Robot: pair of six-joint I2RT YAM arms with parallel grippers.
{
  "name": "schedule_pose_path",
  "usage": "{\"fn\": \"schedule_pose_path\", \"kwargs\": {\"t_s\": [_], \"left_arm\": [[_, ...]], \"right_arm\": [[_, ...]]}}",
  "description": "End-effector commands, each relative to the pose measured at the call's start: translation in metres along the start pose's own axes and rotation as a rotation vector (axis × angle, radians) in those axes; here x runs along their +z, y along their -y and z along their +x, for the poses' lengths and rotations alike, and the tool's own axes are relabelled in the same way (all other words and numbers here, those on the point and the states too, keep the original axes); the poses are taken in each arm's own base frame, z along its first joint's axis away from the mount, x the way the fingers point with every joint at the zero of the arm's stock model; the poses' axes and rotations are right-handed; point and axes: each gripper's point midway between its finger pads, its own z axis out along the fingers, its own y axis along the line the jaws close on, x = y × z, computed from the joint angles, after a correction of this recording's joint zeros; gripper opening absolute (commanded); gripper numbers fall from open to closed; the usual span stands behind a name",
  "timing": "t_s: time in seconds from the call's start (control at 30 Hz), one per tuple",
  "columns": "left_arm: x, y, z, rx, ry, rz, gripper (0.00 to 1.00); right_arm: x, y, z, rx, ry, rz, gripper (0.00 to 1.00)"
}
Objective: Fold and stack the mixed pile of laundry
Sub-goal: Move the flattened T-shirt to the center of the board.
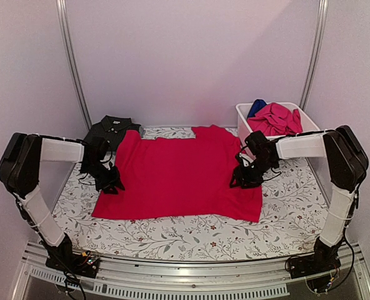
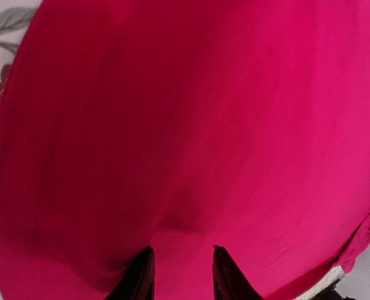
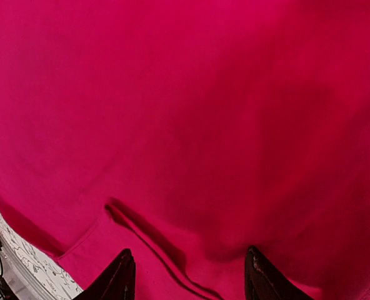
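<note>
Barely underway: the red tee (image 1: 179, 178) lies flat mid-frame, unfolded; the dark polo (image 1: 110, 130) sits folded upper left; pink garment (image 1: 279, 119) and blue garment (image 1: 257, 106) wait in the tub (image 1: 242, 115), upper right. On the tee, both grippers are part open

Red cloth tee (image 1: 179, 175) flat on floral leaf-patterned cloth (image 1: 172, 234); dark charcoal buttoned polo (image 1: 112, 130) behind tee's L corner; white rectangular plastic tub (image 1: 240, 112) back R w/ magenta-pink cloth garment (image 1: 279, 120) & royal blue cloth garment (image 1: 257, 106) inside.

**Red tee spread flat, three garments at the far edge**

The red tee (image 1: 179, 178) lies open mid-table, collar right. A dark charcoal polo (image 1: 110, 130) sits folded far left, touching its hem. Crumpled magenta-pink garment (image 1: 275, 119) and royal blue garment (image 1: 256, 106) heap far right.
</note>
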Motion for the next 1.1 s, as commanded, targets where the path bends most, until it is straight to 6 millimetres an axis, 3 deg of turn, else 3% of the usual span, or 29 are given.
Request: {"fn": "schedule_pose_path", "kwargs": {"t_s": [0.0,0.23,0.4,0.5,0.57,0.67,0.73,0.83,1.07], "left_arm": [[0.013,-0.026,0.024,-0.11,-0.061,-0.063,0.31],[-0.001,-0.067,0.067,-0.188,-0.089,-0.143,0.32],[-0.009,-0.085,0.076,-0.218,-0.086,-0.148,0.32],[-0.013,-0.084,0.068,-0.205,-0.075,-0.119,0.33],[-0.018,-0.071,0.061,-0.163,-0.073,-0.066,0.36],[-0.038,-0.056,0.051,-0.104,-0.027,-0.032,0.43],[-0.055,-0.054,0.046,-0.081,0.015,-0.036,0.47],[-0.071,-0.057,0.054,-0.087,0.024,-0.053,0.47],[-0.08,-0.074,0.089,-0.21,-0.008,-0.059,0.46]], "right_arm": [[0.014,0.004,0.021,0.007,-0.064,-0.021,0.57],[0.022,-0.022,0.092,0.026,-0.214,-0.052,0.57],[0.021,-0.028,0.139,0.084,-0.295,-0.064,0.58],[0.006,-0.036,0.133,0.082,-0.261,-0.077,0.61],[-0.01,-0.044,0.115,0.051,-0.208,-0.066,0.63],[-0.038,-0.054,0.096,-0.002,-0.143,-0.053,0.64],[-0.051,-0.056,0.096,-0.013,-0.135,-0.05,0.64],[-0.06,-0.048,0.115,0.005,-0.165,-0.039,0.59],[-0.06,-0.024,0.166,0.112,-0.246,-0.015,0.53]]}}
